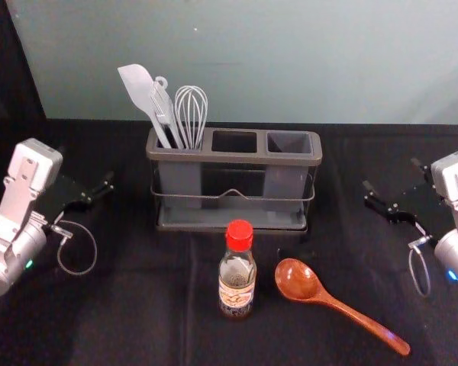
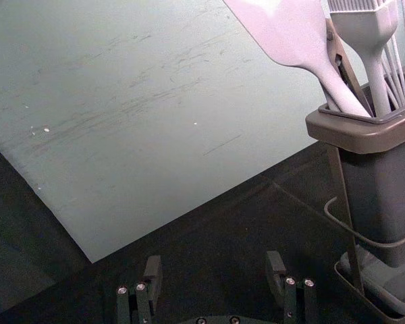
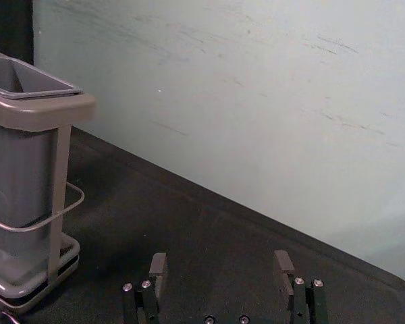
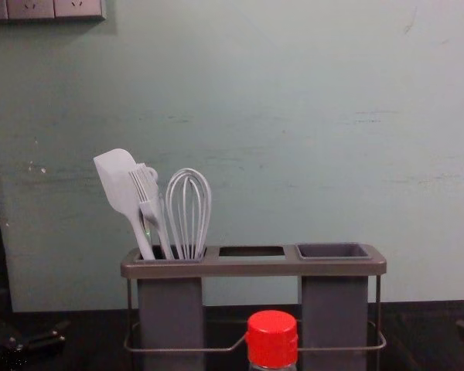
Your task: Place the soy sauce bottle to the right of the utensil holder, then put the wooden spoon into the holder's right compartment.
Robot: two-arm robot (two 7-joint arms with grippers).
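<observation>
Soy sauce bottle (image 1: 237, 284): upright on the desk (image 1: 145, 313), in front of the utensil holder (image 1: 237, 158), not to its right; placement outstanding. Wooden spoon (image 1: 298, 280): flat on the desk, just right of the bottle, bowl toward the holder; insertion outstanding. Right compartment (image 1: 282, 181): empty. Left compartment (image 1: 179, 179): holds white utensils (image 1: 139, 89). Left gripper (image 2: 214, 264): left of the holder, fingers apart, nothing held. Right gripper (image 3: 220, 263): right of it, likewise. Assessment: neither step completed.
</observation>
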